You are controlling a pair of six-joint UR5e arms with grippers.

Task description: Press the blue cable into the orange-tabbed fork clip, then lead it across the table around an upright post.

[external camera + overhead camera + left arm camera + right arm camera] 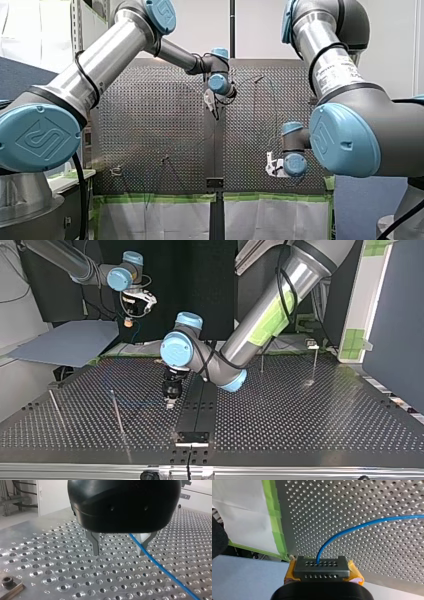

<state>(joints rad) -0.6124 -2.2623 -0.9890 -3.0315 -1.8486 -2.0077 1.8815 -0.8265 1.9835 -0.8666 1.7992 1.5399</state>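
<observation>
1. Fingers (95, 547) of the left gripper (119, 553), bare metal, stand wide apart just above the perforated table (50, 562), gripping nothing
2. Low over the table the blue cable (160, 567) runs past the inner side of one finger; whether it touches, I can't quite tell
3. Over by the table's edge and lifted clear of it, the right gripper (319, 566) has its yellow pads (355, 572) pinched tight on the cable
4. From those pads the cable arcs out over the table
5. Several thin upright posts stand on the table, apart from the left gripper
</observation>
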